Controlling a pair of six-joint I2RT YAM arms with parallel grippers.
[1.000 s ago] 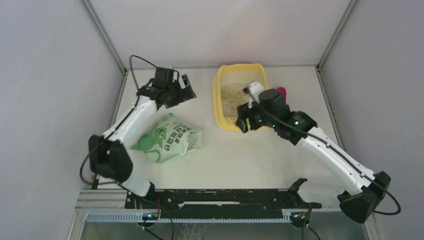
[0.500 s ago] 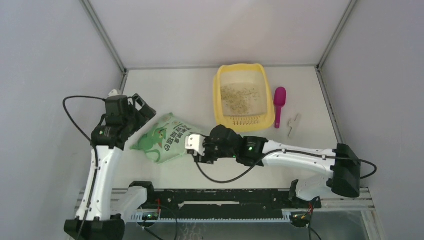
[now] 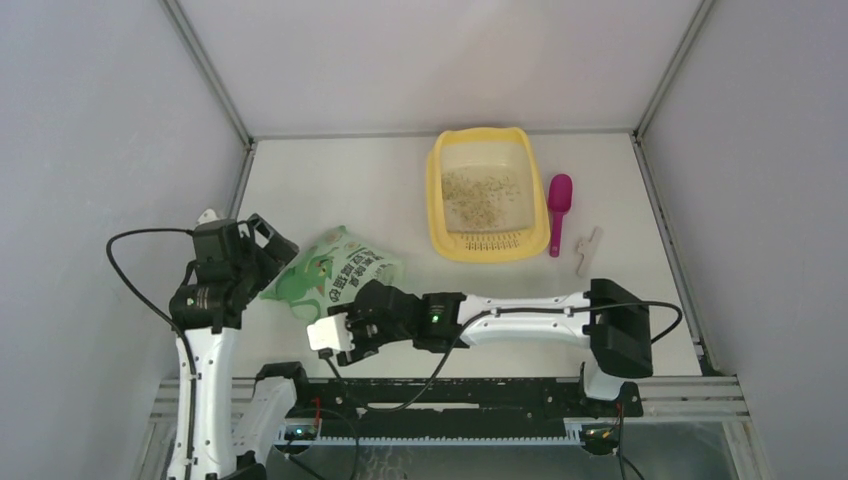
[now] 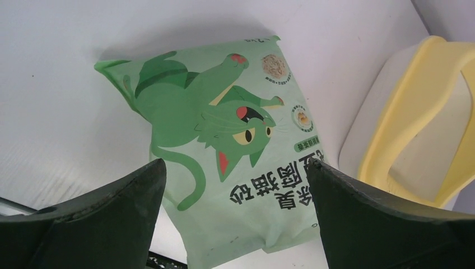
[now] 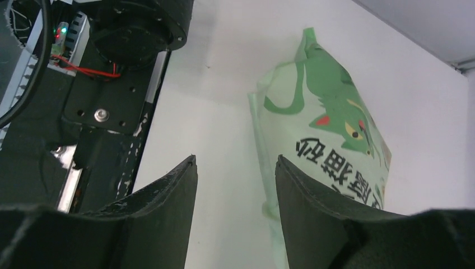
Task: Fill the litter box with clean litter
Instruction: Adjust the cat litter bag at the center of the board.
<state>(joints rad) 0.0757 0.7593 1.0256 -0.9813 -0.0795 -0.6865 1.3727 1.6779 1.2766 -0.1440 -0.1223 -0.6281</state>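
- The right gripper point(image 3: 350, 348) has left the litter box point(image 3: 433, 205), over whose near end it hung a second ago, and now sits low at the 6 o'clock corner of the green cat-print litter bag point(image 3: 340, 272), close to the black front rail point(image 3: 470, 395).
- Its arm now lies stretched across the near strip of the table point(image 3: 370, 180), from 3 o'clock toward 9.
- The left gripper point(image 3: 275, 238) has pulled back from the far side and hovers at the bag's 9 o'clock edge.
- The bag, the box and the magenta scoop point(image 3: 557, 205) lie where they lay before.
- The left claw's fingers stand wide apart with nothing clamped; its wrist view shows the bag point(image 4: 224, 140) below the gap point(image 4: 235, 165).
- The right claw's fingers are apart, less widely, and hold nothing; bare tabletop shows in the gap point(image 5: 235, 162), with the bag's edge point(image 5: 313, 168) just at 3 o'clock of it.
- The litter box sits at 12 o'clock, near the back wall, with its grille ledge toward 6 o'clock.
- The clean litter point(image 3: 478, 190) is a thin speckled layer on the middle of its floor, with pale floor showing around it.
- The scoop lies just beside the box's 3 o'clock rim, with a small pale strip point(image 3: 587, 250) near its handle end.
- Bare tabletop shows between the bag and the box, and at 10 o'clock of the bag.
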